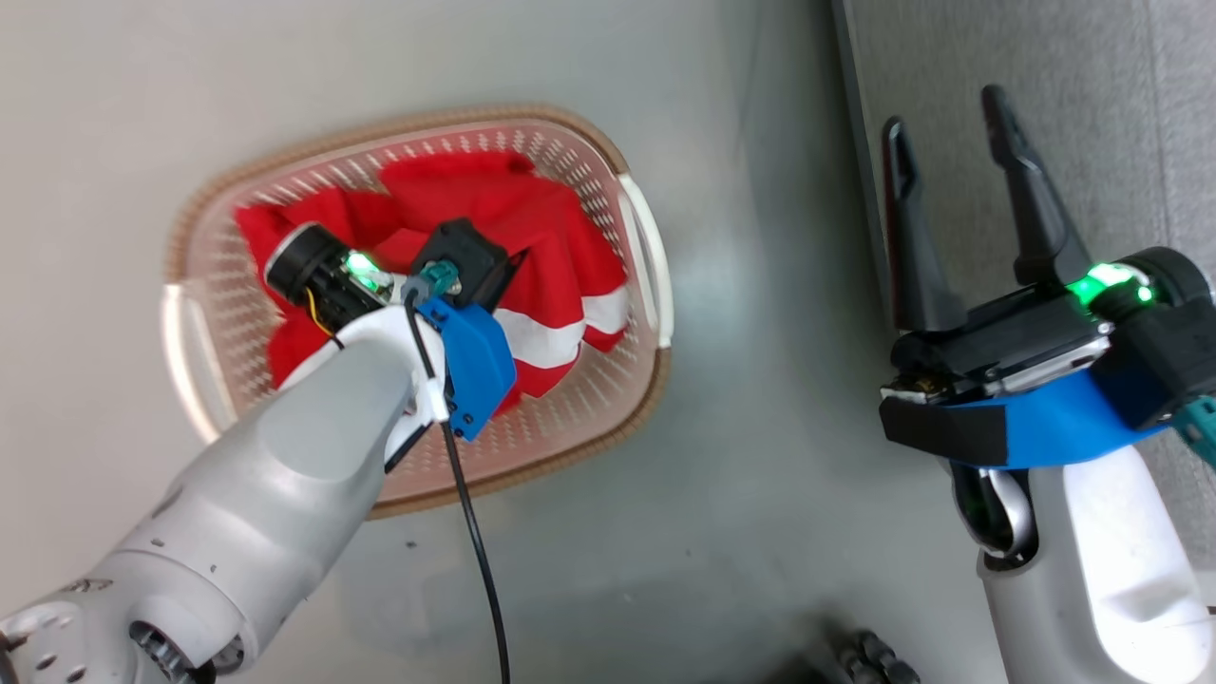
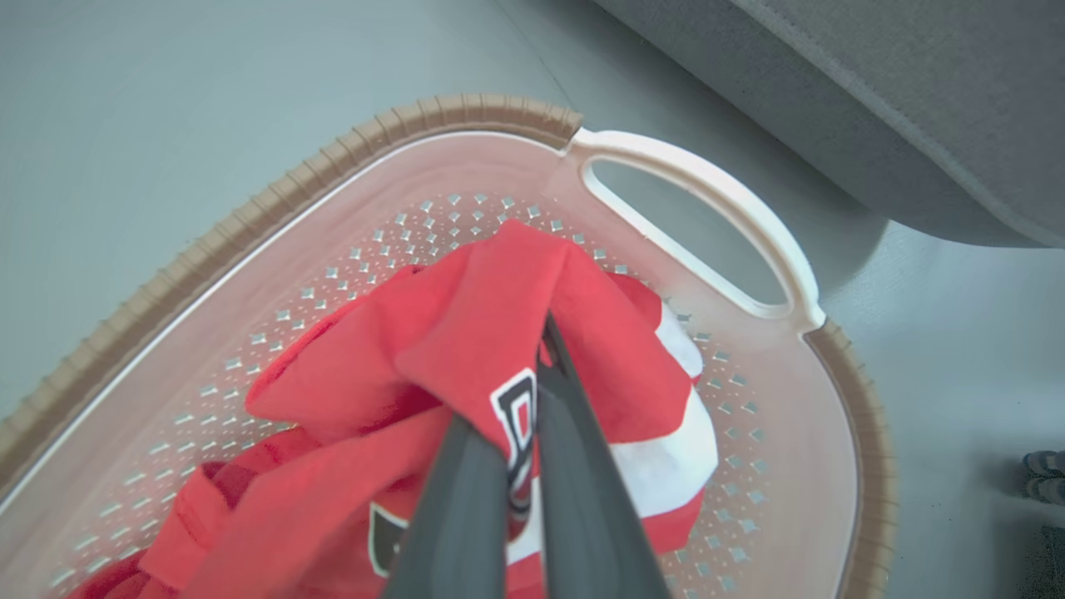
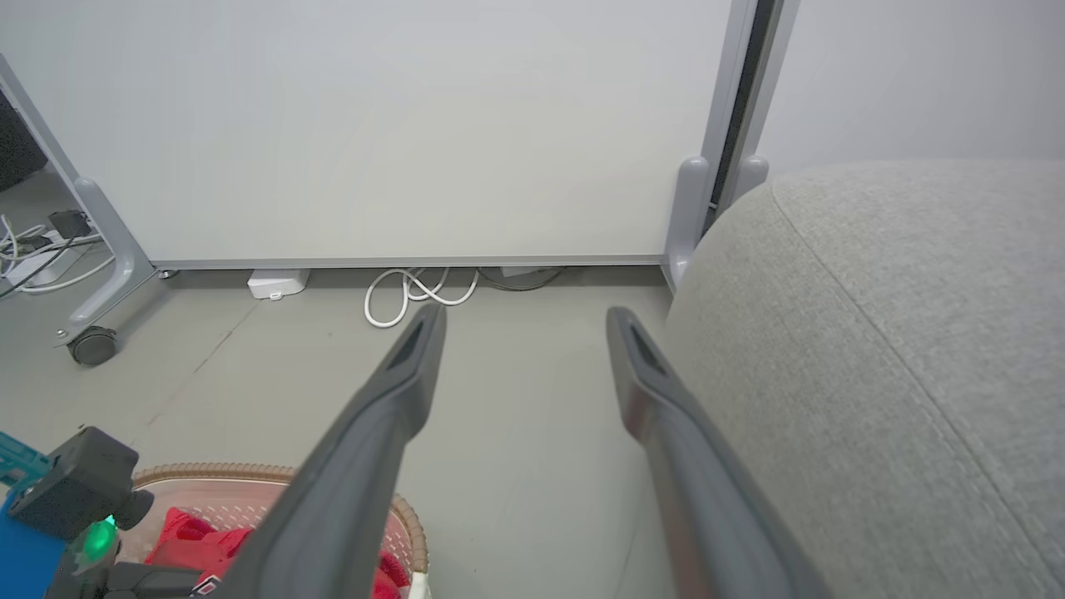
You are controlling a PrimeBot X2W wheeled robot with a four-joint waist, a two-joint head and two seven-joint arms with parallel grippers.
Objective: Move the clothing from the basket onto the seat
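Head view: clothing [image 1: 494,204] heaped in basket [image 1: 570,418], centre-left of frame; right gripper [image 1: 942,112] at right, jaws apart, empty, at seat [image 1: 1092,76] edge.
Left wrist view: left gripper [image 2: 542,349] clamped on a red fold of clothing.
Right wrist view: jaws apart; seat at right.

clothing [image 1: 494,204] in basket [image 1: 589,404] | basket on floor [image 1: 741,427], left of seat [image 1: 1092,85] | the two apparently apart
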